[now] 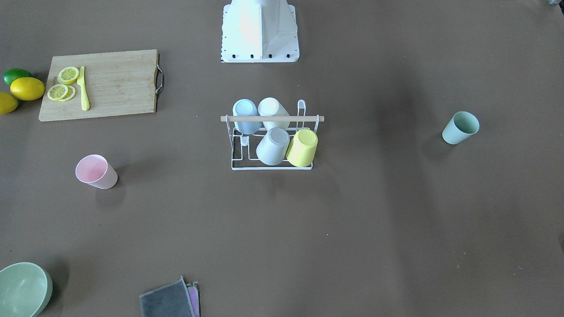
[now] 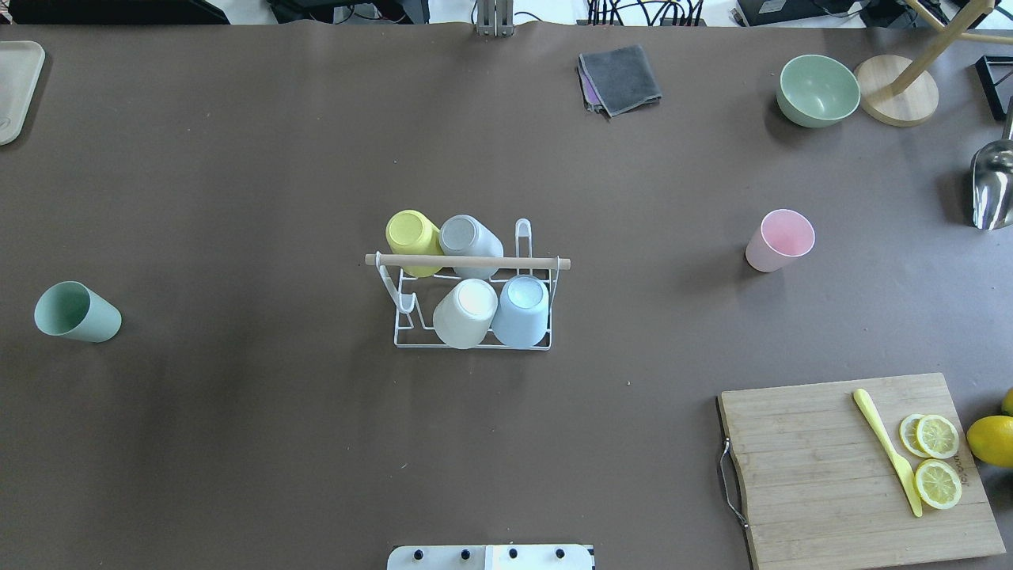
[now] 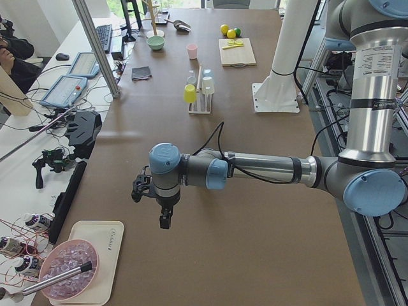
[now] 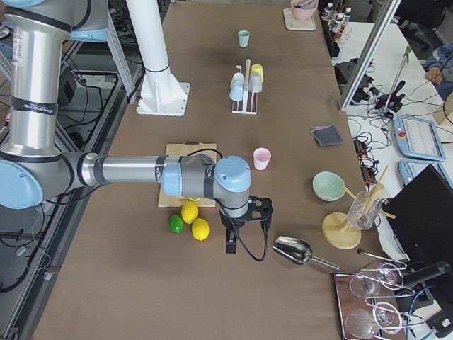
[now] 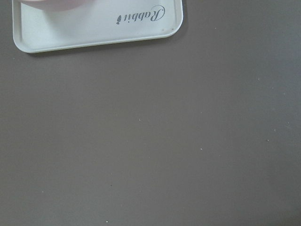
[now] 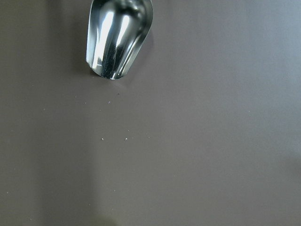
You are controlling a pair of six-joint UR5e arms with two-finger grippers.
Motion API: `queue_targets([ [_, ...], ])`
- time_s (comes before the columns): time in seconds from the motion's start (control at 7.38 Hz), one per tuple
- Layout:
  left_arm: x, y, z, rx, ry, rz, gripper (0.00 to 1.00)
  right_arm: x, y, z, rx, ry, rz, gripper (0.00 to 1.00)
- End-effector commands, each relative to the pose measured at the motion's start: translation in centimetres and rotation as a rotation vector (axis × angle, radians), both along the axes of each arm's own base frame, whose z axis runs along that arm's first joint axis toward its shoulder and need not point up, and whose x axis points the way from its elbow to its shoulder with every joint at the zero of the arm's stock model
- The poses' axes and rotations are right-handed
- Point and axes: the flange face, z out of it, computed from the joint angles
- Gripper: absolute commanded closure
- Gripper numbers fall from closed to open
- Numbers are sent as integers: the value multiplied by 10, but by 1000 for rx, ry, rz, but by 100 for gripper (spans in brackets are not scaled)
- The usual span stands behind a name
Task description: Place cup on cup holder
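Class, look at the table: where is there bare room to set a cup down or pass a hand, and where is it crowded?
Bare: the wide stretch between the green cup and the cup holder, and the gap between the holder and the pink cup. Crowded: the corner with the green bowl and scoop, and the cutting board.

White cup holder [image 2: 538,262]; yellow cup [image 2: 411,234], grey cup [image 2: 468,240], cream cup [image 2: 467,311], blue cup [image 2: 523,309], pink cup [image 2: 779,240], green cup [image 2: 75,312].

A polished, reflective metal scoop bowl [image 6: 117,40] lies on the matte brown table surface [image 6: 211,155], its far part cut off by the upper frame edge. Small pale specks [image 6: 126,138] are scattered on the surface beyond the scoop's rounded end, not touching it.
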Motion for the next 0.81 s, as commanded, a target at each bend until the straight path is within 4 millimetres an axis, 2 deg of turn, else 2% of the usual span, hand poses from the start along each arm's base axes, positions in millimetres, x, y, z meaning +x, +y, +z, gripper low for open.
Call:
queue_targets([
  [0.0, 0, 0, 0, 3, 1, 1, 2, -1, 0, -1, 1, 2, -3, 0],
  [0.27, 0, 1, 3, -2, -1, 2, 2, -1, 0, -9, 17, 3, -3, 0],
  [0.68, 0, 0, 3, -2, -1, 2, 2, -3, 0, -9, 32, -14, -13, 0],
])
